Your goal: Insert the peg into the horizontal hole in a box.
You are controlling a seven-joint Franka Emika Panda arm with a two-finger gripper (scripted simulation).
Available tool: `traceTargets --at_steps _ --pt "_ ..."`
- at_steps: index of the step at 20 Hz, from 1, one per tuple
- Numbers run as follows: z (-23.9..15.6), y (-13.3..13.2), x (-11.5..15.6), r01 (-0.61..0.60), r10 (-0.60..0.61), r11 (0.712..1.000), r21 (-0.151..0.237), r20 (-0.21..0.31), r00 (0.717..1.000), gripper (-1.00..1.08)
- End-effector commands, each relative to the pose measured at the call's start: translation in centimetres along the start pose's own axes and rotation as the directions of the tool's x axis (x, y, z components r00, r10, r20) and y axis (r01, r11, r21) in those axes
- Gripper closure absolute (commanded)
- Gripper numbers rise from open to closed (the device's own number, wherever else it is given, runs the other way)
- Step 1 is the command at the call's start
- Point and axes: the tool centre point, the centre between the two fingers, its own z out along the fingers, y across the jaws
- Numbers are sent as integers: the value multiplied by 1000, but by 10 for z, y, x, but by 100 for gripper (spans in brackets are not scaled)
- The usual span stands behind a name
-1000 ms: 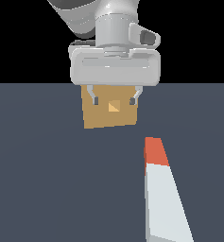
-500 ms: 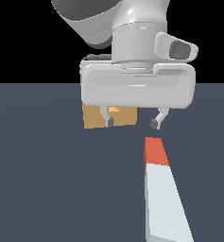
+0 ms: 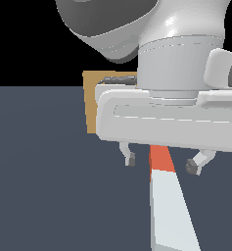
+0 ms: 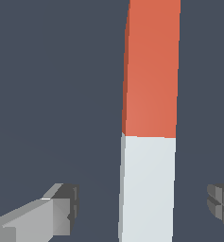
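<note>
1. Floor (image 3: 44, 186): flat dark slate-blue. I see it filling the lower part of the exterior view and all of the wrist view's background.
2. Arm (image 3: 176, 54): the white-grey wrist and hand body fill the upper right of the exterior view and cover most of the box.
3. Box (image 3: 91, 103): tan. I only see its edge toward the exterior view's left and a strip of its top, behind the hand. The hole is hidden from me.
4. Peg (image 3: 169, 206): lies flat on the floor, pale grey-white, its orange-red end (image 4: 151, 71) pointing toward the box and passing under the hand.
5. Gripper (image 3: 162, 164): spread wide, holding nothing. One fingertip (image 4: 61, 208) is on each side of the peg, clear gaps both sides, no contact.
</note>
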Motion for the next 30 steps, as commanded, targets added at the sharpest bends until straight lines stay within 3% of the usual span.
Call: traceTargets --at_steps 1,12,22,28,29,30 --pt "4 6 -8 -16 16 1000 -2 0 1000 -92" --pt "11 11 -18 -33 33 999 -3 0 999 -92" --pt "55 11 -17 -34 34 999 -3 -1 999 -92" --pt "59 12 -17 -34 34 999 -3 -1 999 -92" --pt "59 12 -17 -34 34 999 -3 -1 999 108" --pt "59 12 -17 -34 34 999 -3 -1 999 108"
